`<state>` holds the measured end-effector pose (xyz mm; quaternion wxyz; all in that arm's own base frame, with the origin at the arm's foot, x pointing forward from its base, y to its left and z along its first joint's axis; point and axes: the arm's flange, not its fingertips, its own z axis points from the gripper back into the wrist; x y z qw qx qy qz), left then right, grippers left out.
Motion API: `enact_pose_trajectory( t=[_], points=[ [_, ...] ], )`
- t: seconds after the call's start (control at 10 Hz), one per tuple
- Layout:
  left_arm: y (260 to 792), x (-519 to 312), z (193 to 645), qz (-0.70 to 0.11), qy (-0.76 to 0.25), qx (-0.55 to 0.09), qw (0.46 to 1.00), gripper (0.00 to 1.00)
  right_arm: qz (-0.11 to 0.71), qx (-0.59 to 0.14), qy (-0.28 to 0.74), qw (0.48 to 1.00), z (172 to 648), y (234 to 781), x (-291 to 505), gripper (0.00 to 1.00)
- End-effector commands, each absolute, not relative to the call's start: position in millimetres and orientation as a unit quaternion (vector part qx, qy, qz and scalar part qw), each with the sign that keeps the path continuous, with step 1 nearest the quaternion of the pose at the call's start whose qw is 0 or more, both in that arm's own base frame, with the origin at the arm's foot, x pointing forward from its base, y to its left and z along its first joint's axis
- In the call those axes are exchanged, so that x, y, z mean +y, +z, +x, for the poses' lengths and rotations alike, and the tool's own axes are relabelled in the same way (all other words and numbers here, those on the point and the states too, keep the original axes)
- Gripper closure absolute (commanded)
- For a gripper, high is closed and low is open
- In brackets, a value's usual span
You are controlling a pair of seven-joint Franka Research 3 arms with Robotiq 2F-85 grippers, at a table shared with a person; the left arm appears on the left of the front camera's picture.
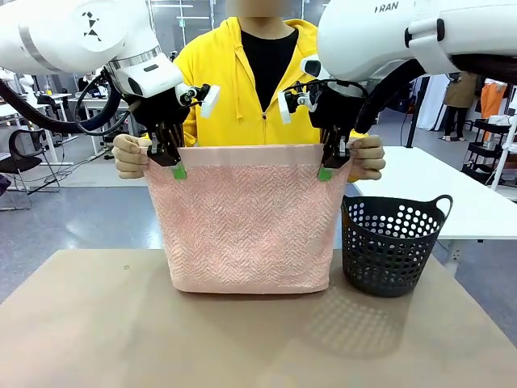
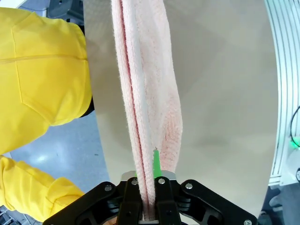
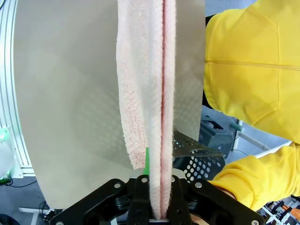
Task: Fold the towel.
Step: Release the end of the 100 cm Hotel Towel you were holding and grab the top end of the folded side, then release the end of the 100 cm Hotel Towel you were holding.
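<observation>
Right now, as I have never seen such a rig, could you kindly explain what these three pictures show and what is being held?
The white machines are two robot arms. The front picture is taken from between them, looking across a brown table at a person in a yellow hoodie. The other two come from cameras on each wrist, looking along that arm's own fingers. The left gripper and the right gripper are each shut on a top corner of the pink towel, which hangs doubled. The person's hands hold the same corners. A black basket stands on the table beside the towel.
</observation>
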<state>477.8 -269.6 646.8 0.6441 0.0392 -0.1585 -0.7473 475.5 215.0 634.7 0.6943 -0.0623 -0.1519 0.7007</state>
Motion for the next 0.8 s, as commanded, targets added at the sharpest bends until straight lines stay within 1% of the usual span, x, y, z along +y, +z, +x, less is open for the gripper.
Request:
enact_pose_trajectory(
  t=[0.0, 0.1, 0.2, 0.7],
  points=[
    [645.2, -257.7, 467.9, 0.027, -0.744, -0.158, 0.648, 1.0, -0.062, -0.151, 0.697, 0.698, 475.1, 630.0, 211.8, 1.0],
    [643.7, -254.0, 464.0, 0.029, -0.745, -0.164, 0.646, 1.0, -0.05, -0.153, 0.69, 0.705, 477.3, 626.2, 209.2, 1.0],
    [647.1, -269.0, 476.8, 0.039, -0.747, -0.159, 0.645, 1.0, -0.062, -0.152, 0.701, 0.694, 475.5, 634.6, 215.2, 1.0],
    [647.1, -269.0, 476.8, 0.039, -0.747, -0.159, 0.645, 1.0, -0.062, -0.152, 0.701, 0.694, 475.5, 634.6, 215.2, 1.0]
  ],
)
